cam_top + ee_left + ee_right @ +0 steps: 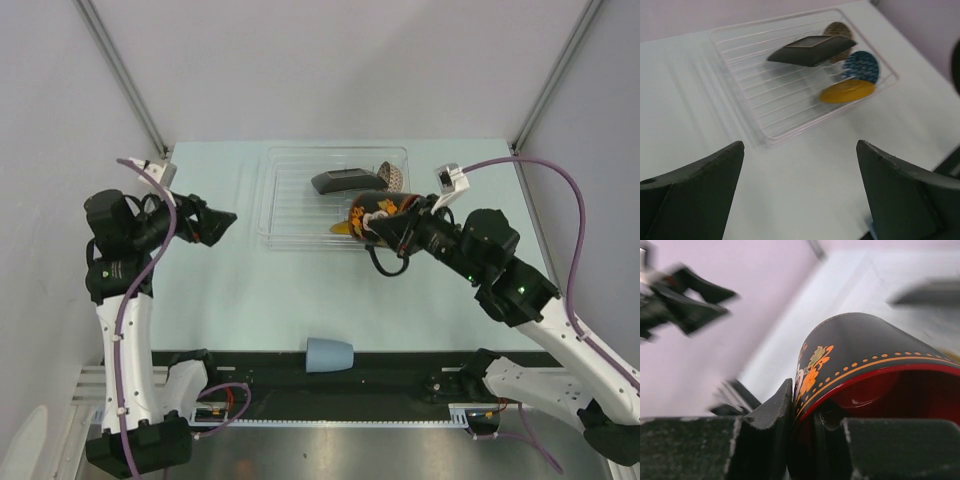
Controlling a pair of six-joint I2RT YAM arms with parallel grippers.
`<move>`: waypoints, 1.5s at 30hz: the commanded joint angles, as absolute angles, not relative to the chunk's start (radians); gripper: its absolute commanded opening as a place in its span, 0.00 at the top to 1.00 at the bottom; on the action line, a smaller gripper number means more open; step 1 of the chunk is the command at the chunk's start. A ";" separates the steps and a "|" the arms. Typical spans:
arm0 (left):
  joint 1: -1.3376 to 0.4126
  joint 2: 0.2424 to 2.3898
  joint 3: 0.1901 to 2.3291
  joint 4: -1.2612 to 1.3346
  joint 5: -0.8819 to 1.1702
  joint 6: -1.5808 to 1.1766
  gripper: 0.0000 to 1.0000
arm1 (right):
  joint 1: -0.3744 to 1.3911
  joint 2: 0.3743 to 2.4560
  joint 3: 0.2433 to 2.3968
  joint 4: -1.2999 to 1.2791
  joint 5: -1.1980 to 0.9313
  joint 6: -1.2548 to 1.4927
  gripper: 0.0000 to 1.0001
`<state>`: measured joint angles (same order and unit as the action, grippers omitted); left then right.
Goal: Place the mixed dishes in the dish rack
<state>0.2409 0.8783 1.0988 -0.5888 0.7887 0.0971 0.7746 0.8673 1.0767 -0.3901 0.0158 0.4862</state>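
Dish rack [290, 200] sits at the far-centre of the worktop [220, 300], w/ four pieces in it, all toward its right half. The black square plate [812, 50] leans tilted on the wires. The cream-pink patterned bowl [837, 29] stands on edge behind it at the far right corner. The blue patterned bowl [862, 66] is on edge nearer, and the yellow round saucer [847, 91] is just in front of it by the rack's near right wall. Right tool [395, 228] is closed down on the rim of the dark mug with red inside [860, 355], one finger outside the wall and one inside. The mug is tipped on its side over the rack's near right corner; it's held up clear of the wires and the saucer. Left tool [799, 145] is spread fully wide, holding nothing, above the worktop left of the rack. The small light-blue cup [329, 354] lies on its side at the worktop's near edge, between the arm bases, well apart from the rack.
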 commanded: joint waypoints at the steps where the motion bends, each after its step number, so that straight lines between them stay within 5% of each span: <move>1: 0.212 0.851 1.102 -0.287 1.069 -0.355 0.00 | 0.773 0.925 1.121 0.242 -0.205 0.621 1.00; 9: -0.104 0.821 1.075 -0.060 1.026 -0.580 0.00 | 0.778 1.213 1.088 0.942 -0.284 0.972 1.00; 13: -0.126 0.821 1.011 -0.003 1.017 -0.594 0.00 | 0.779 1.322 1.088 1.153 -0.233 1.121 1.00; 45: -0.252 0.916 0.930 0.129 0.953 -0.727 0.00 | 0.865 1.591 1.175 1.427 -0.132 1.252 1.00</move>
<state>-0.2298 0.9211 0.9417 0.0700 0.9684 -0.7113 0.8291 1.5860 1.0790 1.1511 -0.1452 1.2350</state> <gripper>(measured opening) 0.996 0.198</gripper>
